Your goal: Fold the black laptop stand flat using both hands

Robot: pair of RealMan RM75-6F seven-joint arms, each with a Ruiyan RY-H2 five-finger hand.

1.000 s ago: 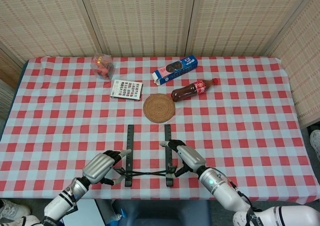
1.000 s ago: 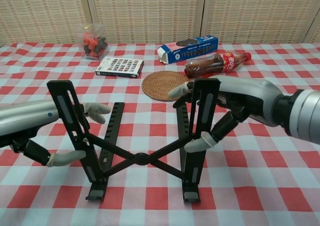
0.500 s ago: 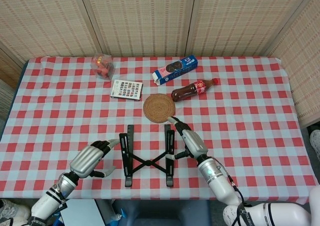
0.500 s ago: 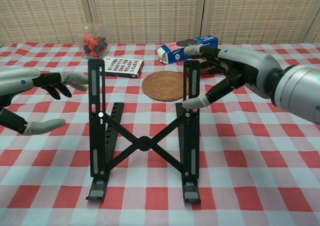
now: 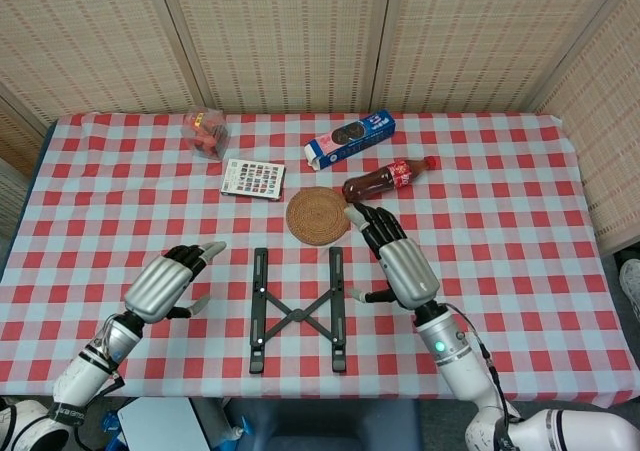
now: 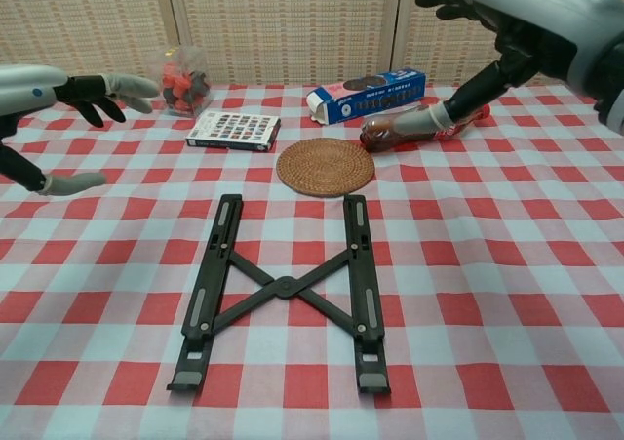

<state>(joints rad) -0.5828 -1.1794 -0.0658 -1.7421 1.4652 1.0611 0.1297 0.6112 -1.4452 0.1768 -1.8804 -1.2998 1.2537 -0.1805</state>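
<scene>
Woven reed panels stand behind a table (image 5: 520, 221) covered with a red and white checked cloth. The black laptop stand (image 5: 297, 311) lies at 6 o'clock on the table, near the front edge, and in the chest view both rails and the crossed struts look flat on the cloth. The left hand (image 5: 166, 285) hovers at 9 o'clock of the stand, fingers spread, holding nothing. The right hand (image 5: 396, 259) hovers at 2 o'clock of it, also spread and empty. A woven coaster (image 5: 318, 215) lies at 12 o'clock of the stand. The fold seems complete. To finish well, I would lift both hands straight away, not brushing the rails, and check that no rail end rises.
</scene>
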